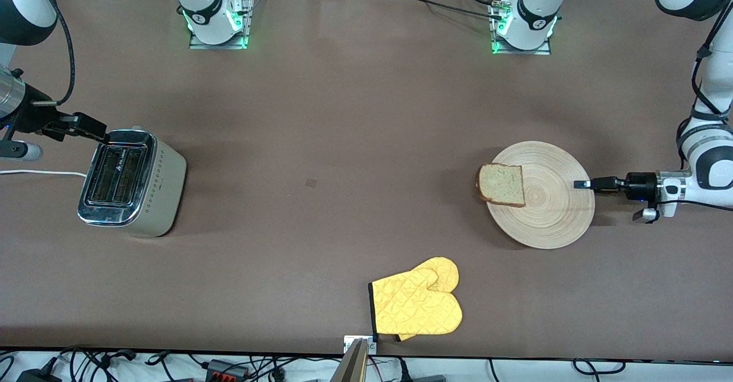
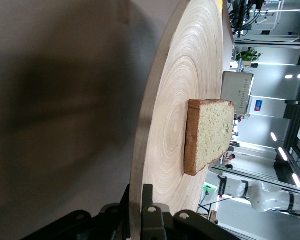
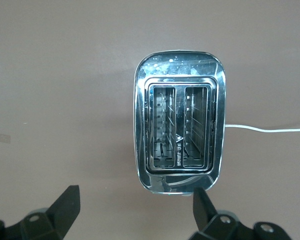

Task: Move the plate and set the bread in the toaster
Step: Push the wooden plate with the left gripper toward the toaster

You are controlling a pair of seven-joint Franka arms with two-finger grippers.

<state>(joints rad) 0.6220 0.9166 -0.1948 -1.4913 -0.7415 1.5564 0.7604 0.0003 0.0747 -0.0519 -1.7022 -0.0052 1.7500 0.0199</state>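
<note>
**Plate gripped at rim, toaster slots bare**

Right gripper (image 1: 86,127) hangs over the toaster's (image 1: 133,184) end that lies farther from the front camera. Its fingers (image 3: 67,202) are spread wide, holding nothing; the right wrist view looks straight down into both dark slots. Toaster stands upright toward the right arm's end of the table (image 1: 320,118), white cord (image 1: 40,173) trailing off its end toward the table edge. Bare brown tabletop all round it, and a wide open stretch between toaster and plate (image 1: 550,216).

Yellow mitt (image 1: 418,304) lies flat near the table edge closest to the front camera, nearer to that camera than the plate and well apart from it.

Plate sits toward the left arm's end. Bread (image 1: 502,184) lies flat on the plate at the rim facing the toaster, one corner overhanging the edge slightly.

Left gripper (image 1: 583,184) reaches in level with the plate; its fingers are closed on the plate's rim at the edge away from the toaster. The left wrist view shows the rim (image 2: 140,165) running straight into the gripper, bread (image 2: 210,135) well clear of the fingers.
</note>
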